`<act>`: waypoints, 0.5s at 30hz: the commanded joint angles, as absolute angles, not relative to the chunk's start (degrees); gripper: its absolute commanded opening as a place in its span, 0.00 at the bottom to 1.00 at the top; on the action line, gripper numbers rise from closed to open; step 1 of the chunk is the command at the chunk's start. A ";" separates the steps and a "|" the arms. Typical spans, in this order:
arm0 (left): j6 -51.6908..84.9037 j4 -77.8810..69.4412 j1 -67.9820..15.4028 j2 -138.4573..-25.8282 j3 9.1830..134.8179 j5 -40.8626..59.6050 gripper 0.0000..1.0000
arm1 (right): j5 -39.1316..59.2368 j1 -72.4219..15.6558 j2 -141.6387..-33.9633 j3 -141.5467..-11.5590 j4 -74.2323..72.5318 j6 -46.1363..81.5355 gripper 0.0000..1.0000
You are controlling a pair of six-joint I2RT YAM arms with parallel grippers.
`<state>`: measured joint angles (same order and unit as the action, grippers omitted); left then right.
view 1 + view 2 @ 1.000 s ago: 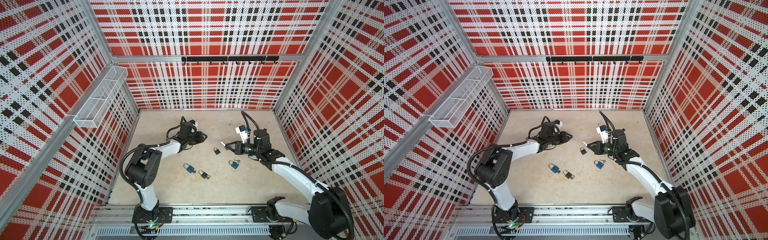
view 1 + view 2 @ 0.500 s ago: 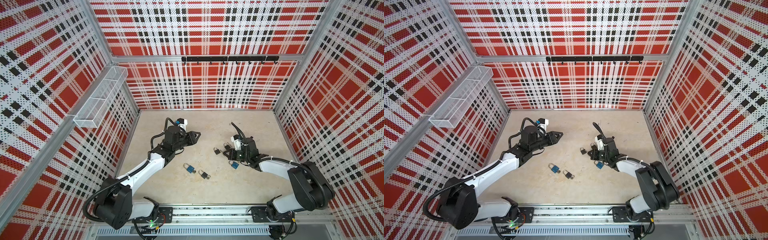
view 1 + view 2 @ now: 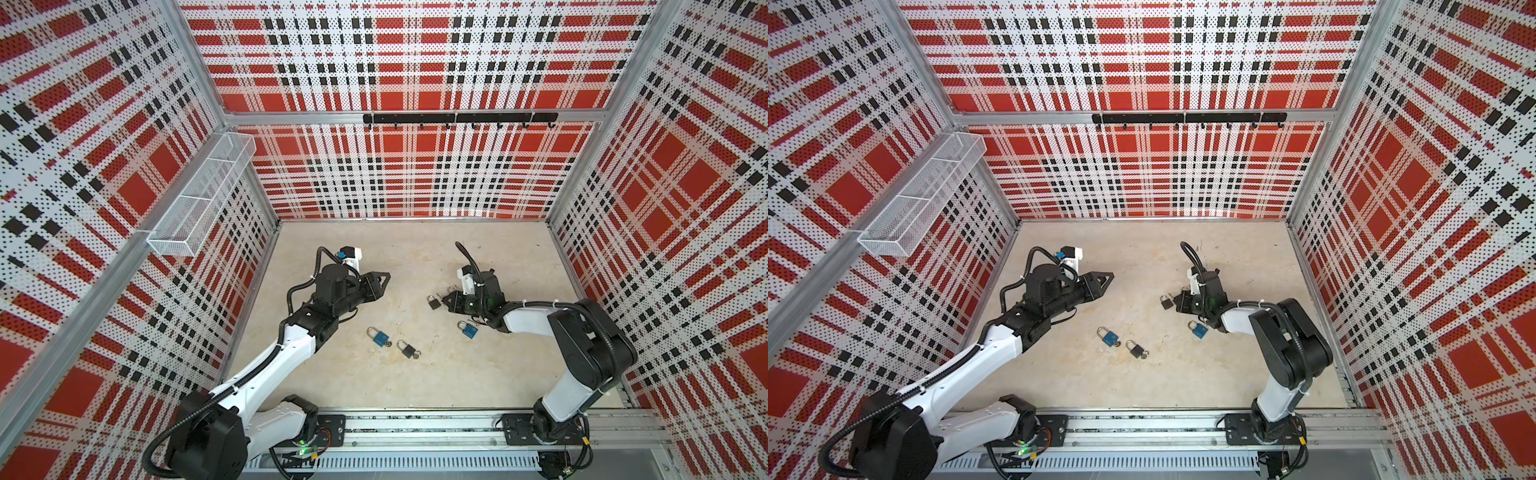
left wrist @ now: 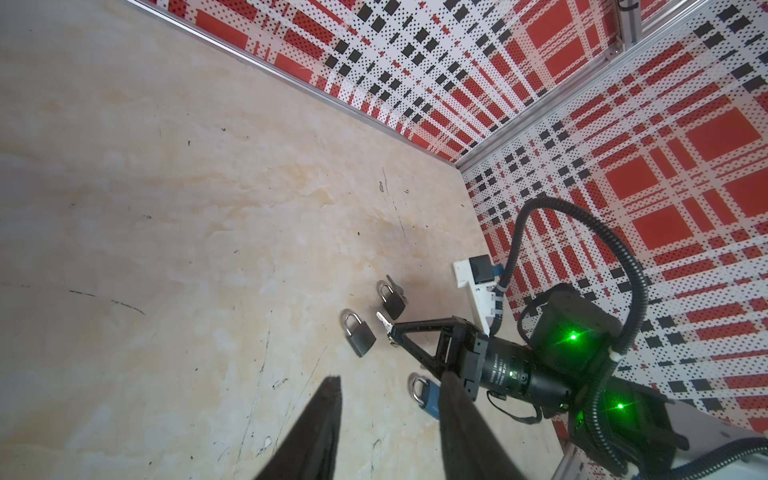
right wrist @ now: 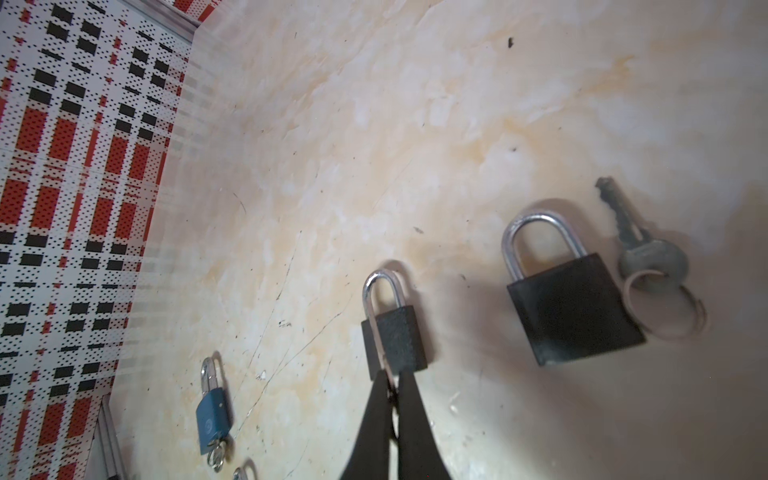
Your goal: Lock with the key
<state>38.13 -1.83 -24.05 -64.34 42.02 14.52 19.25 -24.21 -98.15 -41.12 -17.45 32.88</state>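
- The black padlock (image 5: 397, 340) lies flat and loose on the table (image 5: 415, 124) with nothing bracing it. A push from the key (image 4: 383, 324) would likely slide it away rather than enter the keyhole.
- The left gripper (image 4: 390, 379), jaws apart and empty, hangs well away from the black padlock, so it gives no support.
- The right gripper (image 5: 391, 390) is clamped on the key by a thin edge. A sideways load at the black padlock could twist the key in the grip or drop it.
- A second black padlock (image 5: 573, 307) and a loose key (image 5: 640, 245) lie just beside the black padlock, and a careless sweep could knock them.
- The key sits in the right gripper's tips, at the body end of the black padlock, opposite its shackle. The right wrist view shows it edge-on over the body, and I cannot tell whether it touches.
- In the left wrist view the blade points past the side of the black padlock, so alignment with the keyhole looks unfinished.
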 commanded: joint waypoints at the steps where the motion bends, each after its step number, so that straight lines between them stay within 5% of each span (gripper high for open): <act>1: 37.88 -1.67 -23.31 -63.27 40.70 13.64 0.42 | 16.94 -24.53 -100.08 -42.90 -20.78 33.82 0.00; 15: 38.03 -1.67 -22.24 -63.41 40.39 14.00 0.42 | 16.35 -24.55 -104.19 -45.08 -20.40 34.89 0.03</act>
